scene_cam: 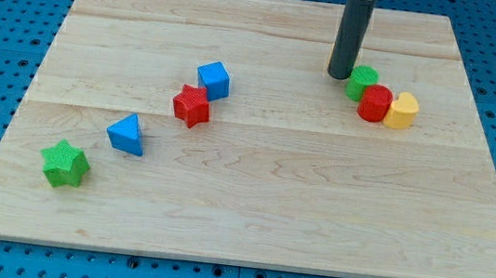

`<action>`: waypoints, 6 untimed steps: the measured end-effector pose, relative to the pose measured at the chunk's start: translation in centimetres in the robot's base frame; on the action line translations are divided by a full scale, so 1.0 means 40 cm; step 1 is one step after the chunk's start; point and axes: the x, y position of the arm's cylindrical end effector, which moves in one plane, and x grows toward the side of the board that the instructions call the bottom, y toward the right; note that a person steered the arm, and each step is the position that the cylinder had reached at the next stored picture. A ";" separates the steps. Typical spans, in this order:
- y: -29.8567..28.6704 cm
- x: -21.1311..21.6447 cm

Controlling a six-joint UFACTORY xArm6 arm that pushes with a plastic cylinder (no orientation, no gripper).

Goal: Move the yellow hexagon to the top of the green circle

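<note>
Seven blocks on wooden board (252, 186) (two blue, two red, two green, one yellow), my tip (339, 76) a bare rod, no jaws, touching green circle (361, 82), yellow hexagon (402, 111) right of it beyond red cylinder (375, 103).

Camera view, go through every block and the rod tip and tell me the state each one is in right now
my tip: down on the board, just left of the green circle.
green circle: touching the red cylinder.
red cylinder: wedged between green circle and yellow hexagon.
yellow hexagon: at the cluster's right end, not yet above the green circle.
blue cube: beside the red star.
red star: upright.
blue triangle: alone.
green star: alone, near the view's bottom left.
</note>
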 end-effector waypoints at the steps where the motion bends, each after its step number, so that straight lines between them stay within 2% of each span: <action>1: -0.008 -0.004; 2: -0.230 -0.015; 3: -0.166 -0.125; 4: 0.025 -0.140; 5: 0.056 -0.200; 6: 0.106 -0.137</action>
